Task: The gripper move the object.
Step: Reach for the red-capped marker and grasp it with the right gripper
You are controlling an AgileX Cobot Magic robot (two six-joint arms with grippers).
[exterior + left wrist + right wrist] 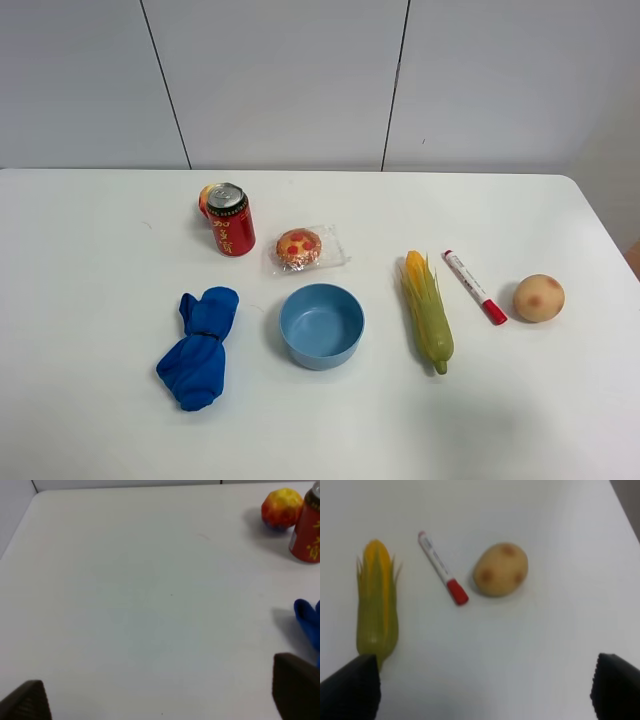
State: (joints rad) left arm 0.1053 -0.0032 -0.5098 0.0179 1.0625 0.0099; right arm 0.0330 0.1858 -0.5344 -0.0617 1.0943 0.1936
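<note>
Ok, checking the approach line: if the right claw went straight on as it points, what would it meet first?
The right claw would likely meet bare table first, just short of the marker and potato; the corn lies off its line. Depth is unclear.

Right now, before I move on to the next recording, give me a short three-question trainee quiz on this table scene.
1. True or false: the marker pen lies between the corn cob and the potato.
2. In the high view, what peeks out from behind the red can? A) a red-yellow fruit B) a white cup C) a banana
3. Fill in: the right gripper is ___ and holds nothing.
Key: 1 true; 2 A; 3 open.
</note>
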